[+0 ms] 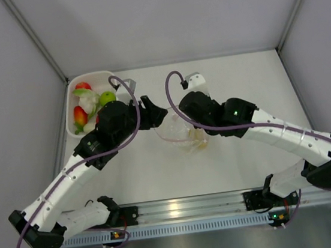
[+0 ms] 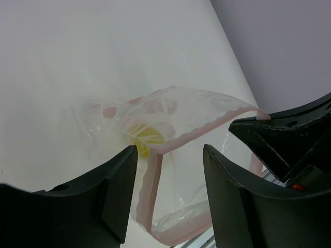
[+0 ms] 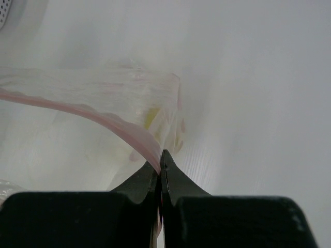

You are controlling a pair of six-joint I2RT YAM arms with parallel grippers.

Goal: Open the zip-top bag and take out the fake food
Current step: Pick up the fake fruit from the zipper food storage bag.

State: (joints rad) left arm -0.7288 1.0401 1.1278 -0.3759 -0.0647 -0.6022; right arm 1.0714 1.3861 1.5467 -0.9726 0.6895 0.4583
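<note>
The clear zip-top bag (image 1: 185, 132) hangs open in the middle of the table, its pinkish zip strip (image 2: 199, 130) spread wide. A yellow fake food piece (image 2: 146, 140) lies inside it. My right gripper (image 3: 160, 157) is shut on the bag's pink rim and holds it up; it shows in the top view (image 1: 179, 111) too. My left gripper (image 2: 169, 155) is open, its fingers either side of the near pink edge without touching it; in the top view (image 1: 159, 114) it sits at the bag's left. Other fake food (image 1: 90, 103), red, green and white, lies in the white basket (image 1: 71, 108).
The white basket stands at the back left by the wall. The right gripper's black body (image 2: 289, 139) shows at the right of the left wrist view. A metal rail (image 1: 182, 206) runs along the table's near edge.
</note>
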